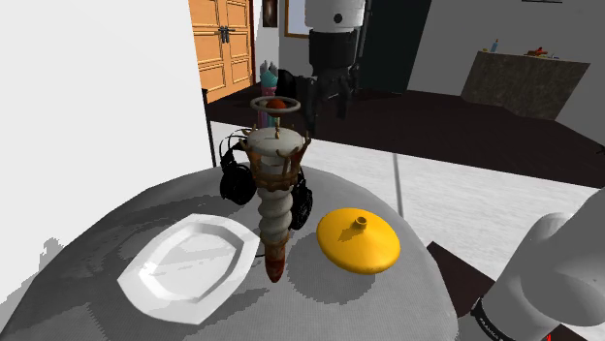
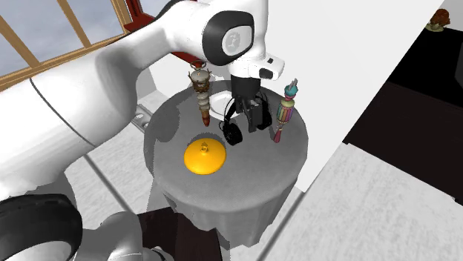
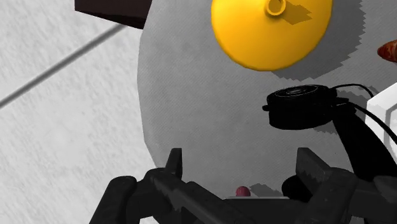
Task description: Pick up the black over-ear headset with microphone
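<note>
Wrist view: claw [image 3: 240,158] spread over the grey table [image 3: 191,95], black headset [image 3: 299,107] near; lettering on the arm band [image 1: 493,320] unreadable.

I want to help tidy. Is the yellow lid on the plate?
No, the yellow lid lies on the table beside the plate, not touching it.
</note>
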